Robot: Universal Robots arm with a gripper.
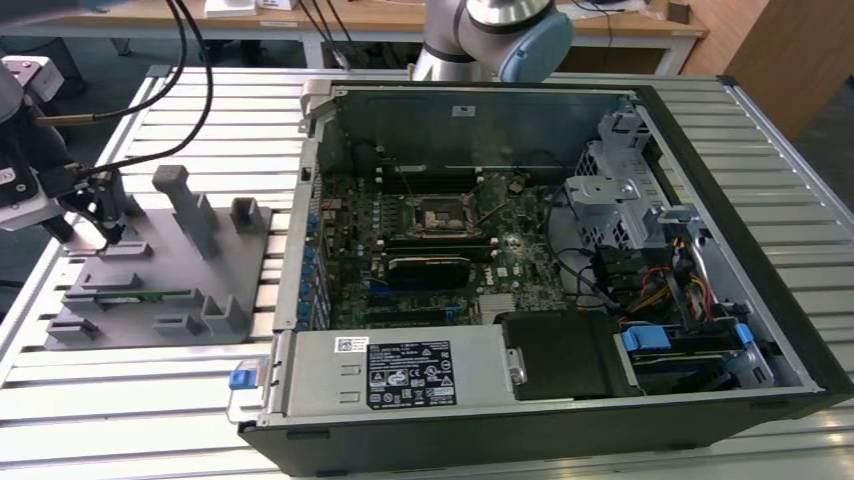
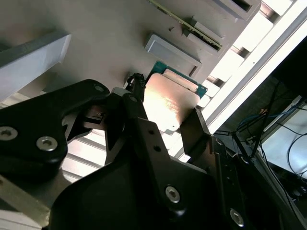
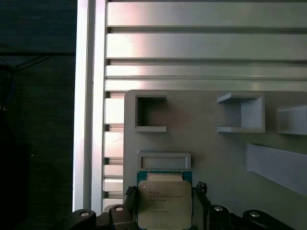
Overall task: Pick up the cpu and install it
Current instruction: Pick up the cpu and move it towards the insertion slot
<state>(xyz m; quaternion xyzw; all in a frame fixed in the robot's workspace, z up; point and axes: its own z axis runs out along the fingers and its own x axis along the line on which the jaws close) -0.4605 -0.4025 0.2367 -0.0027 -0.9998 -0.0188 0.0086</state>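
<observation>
The cpu point(image 3: 164, 201), a flat square chip with a silvery top and a green rim, is held above the grey fixture plate point(image 3: 216, 153) beside a small rectangular frame. In both wrist views my gripper point(image 3: 164, 189) has one black finger against each side of the chip, and the jaws look closed on it. The second wrist view shows the cpu point(image 2: 168, 103) between the fingers point(image 2: 136, 91) just above the plate. In the exterior view my gripper point(image 1: 104, 225) stands over the fixture point(image 1: 147, 280) at that view's left. The black-framed socket point(image 1: 438, 215) sits mid-motherboard inside the open computer case.
The open computer case point(image 1: 747, 200) takes up the exterior view's middle and right, with cables and drive bays inside. Upright grey posts point(image 1: 180, 200) rise from the fixture near my gripper. A green memory stick point(image 1: 134, 295) lies in a fixture slot. The slatted table's edge point(image 3: 88, 96) runs close by.
</observation>
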